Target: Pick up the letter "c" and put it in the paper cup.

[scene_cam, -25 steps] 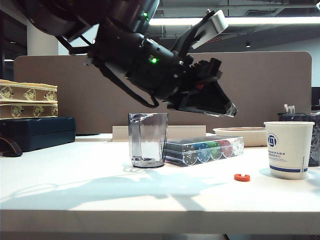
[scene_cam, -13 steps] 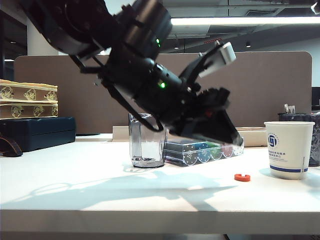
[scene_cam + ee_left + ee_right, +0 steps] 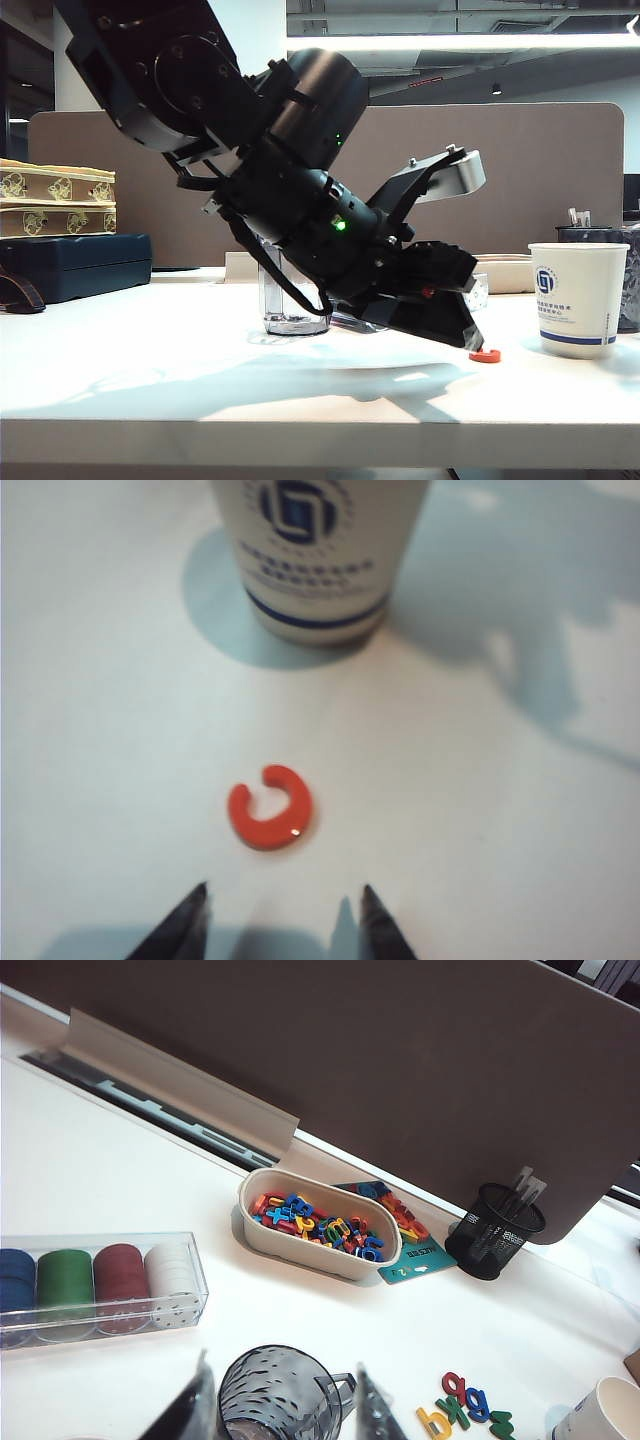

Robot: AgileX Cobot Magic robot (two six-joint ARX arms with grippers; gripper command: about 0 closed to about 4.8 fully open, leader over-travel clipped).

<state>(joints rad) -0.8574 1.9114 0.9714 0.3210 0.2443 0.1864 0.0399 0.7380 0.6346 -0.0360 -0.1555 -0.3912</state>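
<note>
One red letter "c" (image 3: pixel 270 808) lies flat on the white table (image 3: pixel 150 390), short of the front edge and toward the right side, with one white paper cup (image 3: pixel 577 298) standing upright just beyond it; the two are near but apart, and what the cup holds cannot be seen. The left gripper (image 3: pixel 283 920) hangs low over the table with its two fingertips (image 3: pixel 188 912) spread apart and empty, the letter just ahead of them and bare tabletop on either side. The right gripper (image 3: pixel 282 1405), its jaws also part open and holding nothing, sits high above one clear grey cup (image 3: pixel 280 1395). One clear case (image 3: pixel 100 1285) holds five stacks of chips: black, blue, green, dark red and white. One oval cream tray (image 3: pixel 320 1225) near the back edge is heaped with small coloured letters, beside one black mesh pen holder (image 3: pixel 493 1230). Five loose letters (image 3: pixel 462 1407) lie on the table near a cup rim. Open table stretches along the front edge to the left.
</note>
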